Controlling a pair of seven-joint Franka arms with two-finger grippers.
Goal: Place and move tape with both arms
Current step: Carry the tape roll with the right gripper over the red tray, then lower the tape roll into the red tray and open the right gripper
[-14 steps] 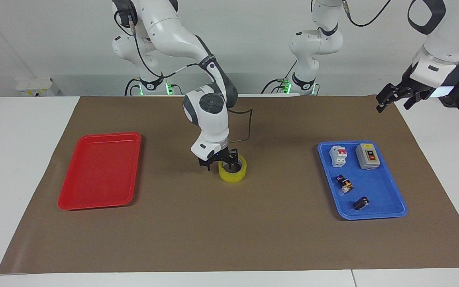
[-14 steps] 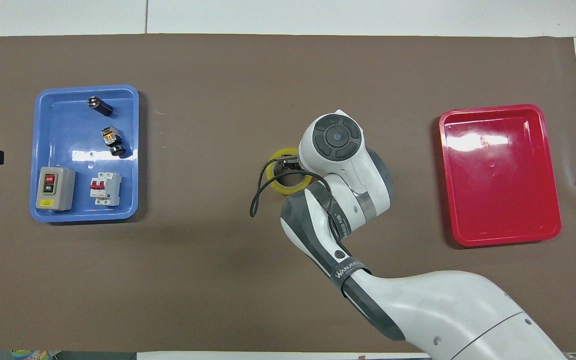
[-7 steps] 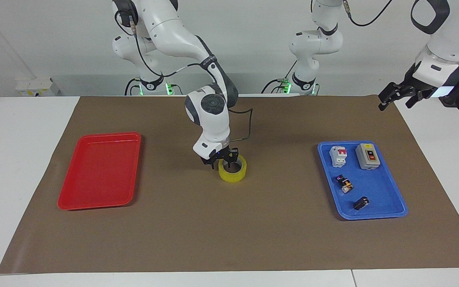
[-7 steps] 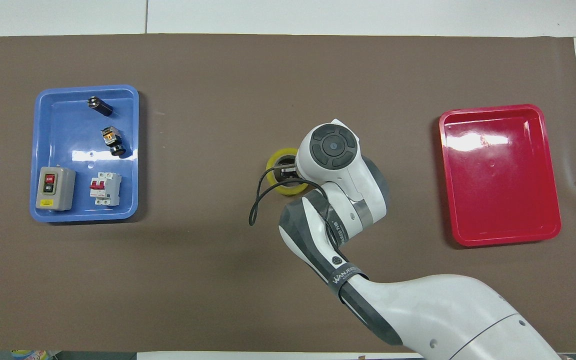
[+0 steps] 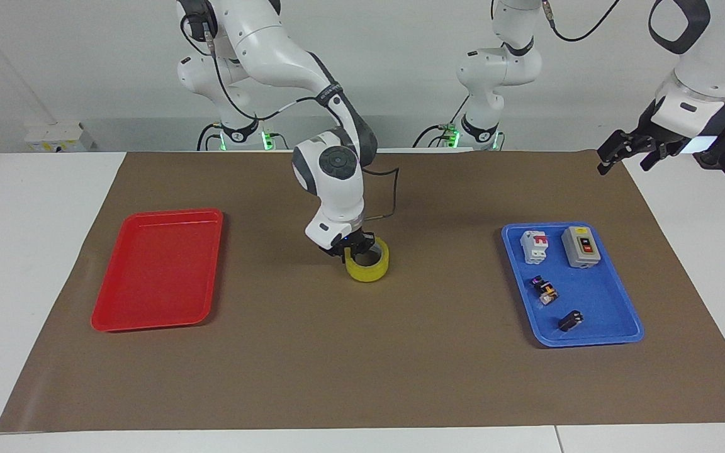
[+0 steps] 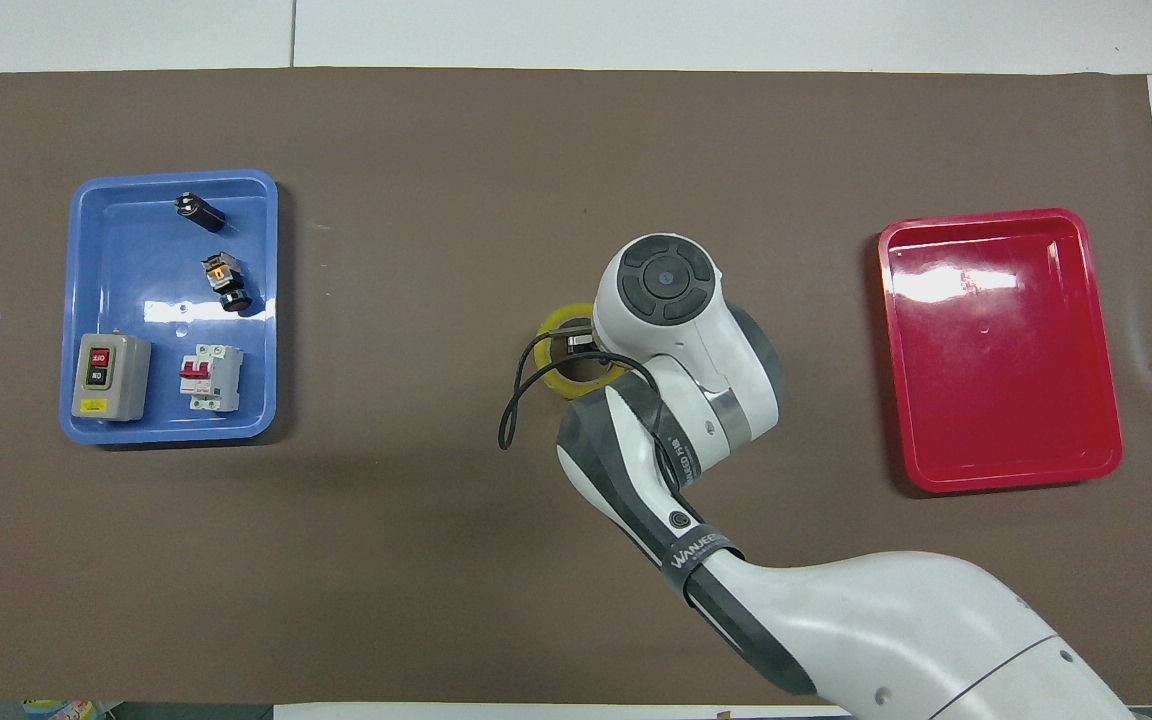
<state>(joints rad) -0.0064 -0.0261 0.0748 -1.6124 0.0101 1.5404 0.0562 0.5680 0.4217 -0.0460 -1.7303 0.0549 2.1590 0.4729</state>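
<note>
Pick-up step: gripping the tape [image 5: 369,269] by its ring wall with right claw [image 5: 353,248], clenched, mid-bench.
Probably calls for a straight lift, then a carry toward the red tray [image 5: 148,326]. Noted left claw [image 5: 620,154] waiting, released, over the left arm's end.

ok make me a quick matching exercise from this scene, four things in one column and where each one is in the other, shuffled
Things:
1. tape
2. grey switch box
3. left gripper
4. red tray

Places:
A. in the blue tray, at its end nearer to the robots
B. at the right arm's end of the table, nothing in it
C. mid-mat, right gripper at its rim
D. raised over the middle of the mat's edge at the left arm's end, waiting

Pairs: 1-C, 2-A, 3-D, 4-B
</note>
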